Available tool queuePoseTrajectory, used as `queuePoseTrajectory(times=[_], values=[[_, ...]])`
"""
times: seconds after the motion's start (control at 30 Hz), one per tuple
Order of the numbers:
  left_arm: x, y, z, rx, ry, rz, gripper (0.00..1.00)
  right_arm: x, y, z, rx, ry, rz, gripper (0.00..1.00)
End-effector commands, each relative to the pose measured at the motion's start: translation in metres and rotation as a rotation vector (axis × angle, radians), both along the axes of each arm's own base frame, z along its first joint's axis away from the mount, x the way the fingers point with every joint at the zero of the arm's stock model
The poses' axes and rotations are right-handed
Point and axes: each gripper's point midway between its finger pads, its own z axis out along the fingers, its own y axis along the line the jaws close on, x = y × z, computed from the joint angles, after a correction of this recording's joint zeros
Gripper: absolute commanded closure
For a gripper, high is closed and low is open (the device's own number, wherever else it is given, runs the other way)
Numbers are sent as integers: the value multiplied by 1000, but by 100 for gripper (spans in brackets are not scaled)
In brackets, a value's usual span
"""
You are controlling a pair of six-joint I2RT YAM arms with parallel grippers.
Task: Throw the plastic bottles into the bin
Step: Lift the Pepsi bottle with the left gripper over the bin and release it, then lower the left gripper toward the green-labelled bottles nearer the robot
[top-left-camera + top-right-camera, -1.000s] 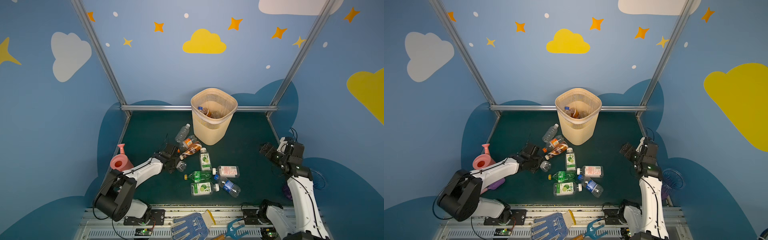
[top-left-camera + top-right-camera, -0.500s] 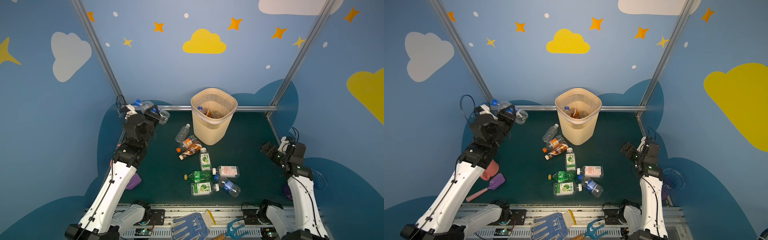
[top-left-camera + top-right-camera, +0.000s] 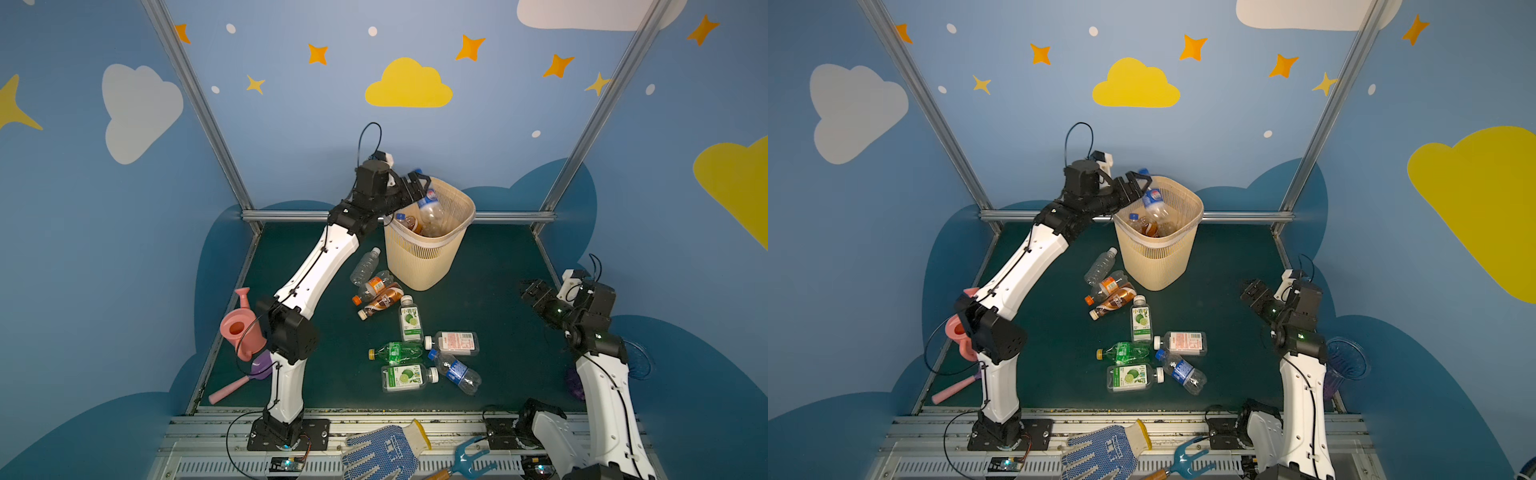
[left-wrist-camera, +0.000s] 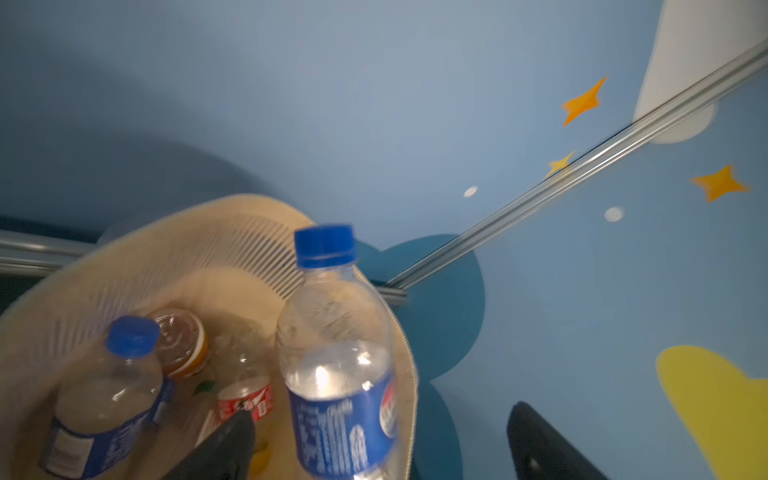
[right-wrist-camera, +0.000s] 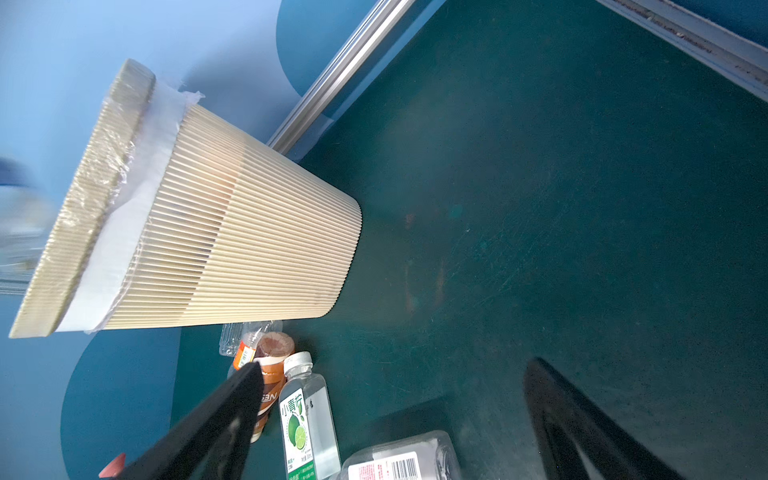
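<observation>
Bottles (image 3: 409, 320), eight of them, lie in both top views between the bench's (image 3: 490, 299) middle and front edge, before the beige bin (image 3: 424, 266) at the back edge. The left fingers (image 3: 417, 186) hang spread above the bin's rim, with a blue-capped bottle (image 3: 430, 203) tilted inside it. The right fingers (image 3: 536, 293) are spread and empty near the right edge. A pink watering can (image 3: 241, 332) and a purple scoop (image 3: 262, 370) crowd the left edge beside the left arm.

The left wrist view shows that bottle (image 4: 336, 353) loose between wide-set fingers (image 4: 224, 444), above other bottles in the bin (image 4: 166, 257).

In the right wrist view, parted fingers (image 5: 216, 424) frame bare bench. The bin's slatted wall (image 5: 249, 232) and a lime-labelled bottle (image 5: 305, 415) lie nearby.
</observation>
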Motion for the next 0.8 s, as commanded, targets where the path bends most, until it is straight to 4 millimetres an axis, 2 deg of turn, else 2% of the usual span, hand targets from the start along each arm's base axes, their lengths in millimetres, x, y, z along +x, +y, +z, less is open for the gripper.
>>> queuePoseTrajectory(times=[0.0,0.03,0.1,0.2,0.3,0.43,0.67,0.77], values=[[-70,45,154,-19,-369,40,0,-5,1,11,-15,-30,9,3],[-78,48,164,-20,-400,41,0,-5,2,8,-6,-30,10,3],[-90,50,170,-20,-431,28,0,-6,4,2,12,-20,10,3],[-100,54,166,-32,-440,28,0,-8,7,-6,30,6,17,3],[-104,60,146,-30,-424,43,0,-11,8,-8,33,19,16,3],[-110,70,109,12,-369,70,0,-17,13,-12,56,40,30,3],[-130,94,13,129,-203,108,0,-28,25,-37,97,99,39,3],[-142,106,-31,196,-119,122,0,-33,30,-56,110,146,42,3]])
